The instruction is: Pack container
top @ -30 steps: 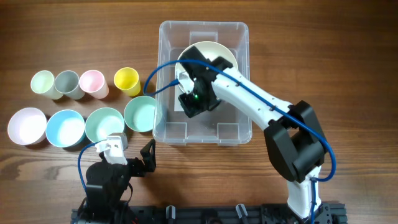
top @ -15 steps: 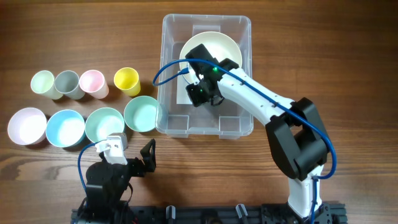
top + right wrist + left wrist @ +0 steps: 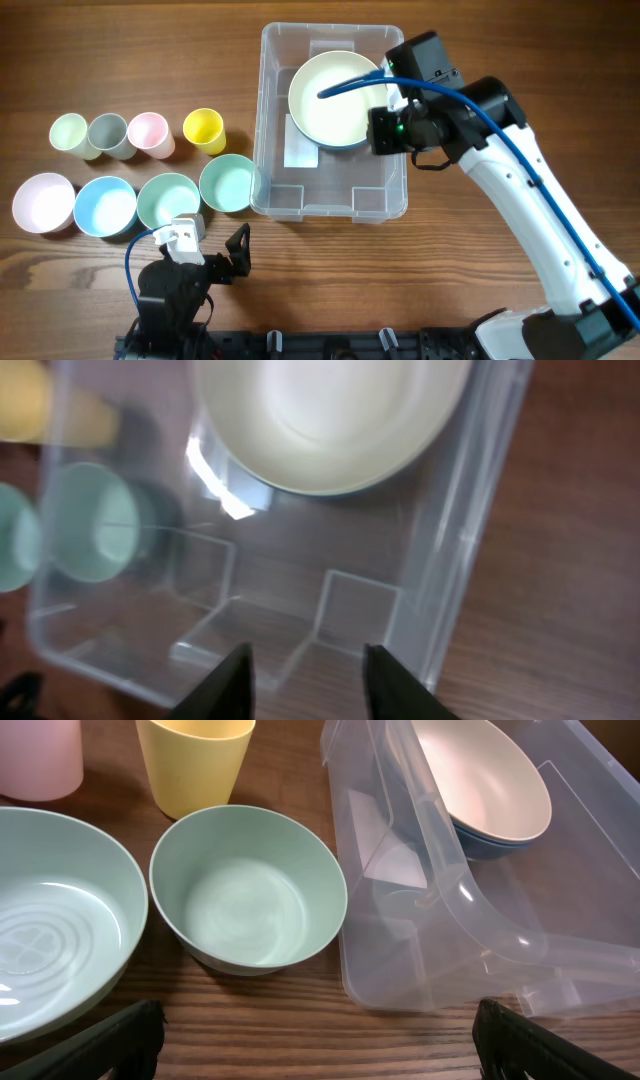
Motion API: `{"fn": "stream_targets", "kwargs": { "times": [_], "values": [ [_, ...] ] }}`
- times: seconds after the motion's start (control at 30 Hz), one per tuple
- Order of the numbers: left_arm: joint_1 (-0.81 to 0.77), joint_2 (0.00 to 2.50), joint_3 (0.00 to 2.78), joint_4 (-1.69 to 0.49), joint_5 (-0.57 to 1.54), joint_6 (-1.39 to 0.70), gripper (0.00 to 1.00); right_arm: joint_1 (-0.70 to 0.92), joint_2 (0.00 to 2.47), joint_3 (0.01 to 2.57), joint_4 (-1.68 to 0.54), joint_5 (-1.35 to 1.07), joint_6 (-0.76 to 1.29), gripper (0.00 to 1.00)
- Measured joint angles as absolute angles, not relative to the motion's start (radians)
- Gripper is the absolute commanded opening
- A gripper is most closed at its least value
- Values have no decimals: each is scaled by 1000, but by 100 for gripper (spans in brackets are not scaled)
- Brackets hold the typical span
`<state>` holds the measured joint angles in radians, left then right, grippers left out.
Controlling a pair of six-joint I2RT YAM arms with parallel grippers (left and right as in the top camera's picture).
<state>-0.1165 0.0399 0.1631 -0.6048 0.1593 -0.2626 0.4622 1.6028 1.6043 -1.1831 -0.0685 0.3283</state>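
The clear container (image 3: 264,120) stands at the table's middle back, with a white label (image 3: 297,150) on its floor. A cream bowl (image 3: 338,98) lies in its far half, stacked on a blue bowl whose rim shows in the left wrist view (image 3: 492,845). My right gripper (image 3: 383,132) hovers over the container's right rim, open and empty; in its wrist view (image 3: 305,685) the fingers (image 3: 235,680) frame the container's corner (image 3: 470,510) and the cream bowl (image 3: 330,415). My left gripper (image 3: 238,252) rests low at the front left, open wide and empty (image 3: 320,1050).
Left of the container stand four bowls: green (image 3: 229,183), green (image 3: 168,198), blue (image 3: 104,206), pale pink (image 3: 43,202). Behind them are cups: yellow (image 3: 204,130), pink (image 3: 149,134), grey (image 3: 109,134), pale green (image 3: 70,133). The nearest green bowl (image 3: 248,900) touches the container's left wall.
My right gripper has drawn out of the container to its right rim, leaving the cream bowl inside. The container shifted slightly to the back. The left arm has not moved.
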Motion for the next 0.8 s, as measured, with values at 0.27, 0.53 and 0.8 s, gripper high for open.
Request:
{"fn": "stream_targets", "kwargs": {
  "times": [0.27, 0.53, 0.8],
  "values": [
    [-117, 40, 163, -605, 159, -263, 100, 326, 1643, 1436, -1143, -25, 400, 65],
    [-117, 40, 163, -605, 159, -263, 100, 298, 1652, 1309, -1023, -132, 359, 29],
    [-117, 40, 163, -605, 159, -263, 100, 303, 1653, 1223, -995, -150, 369, 4]
  ]
}}
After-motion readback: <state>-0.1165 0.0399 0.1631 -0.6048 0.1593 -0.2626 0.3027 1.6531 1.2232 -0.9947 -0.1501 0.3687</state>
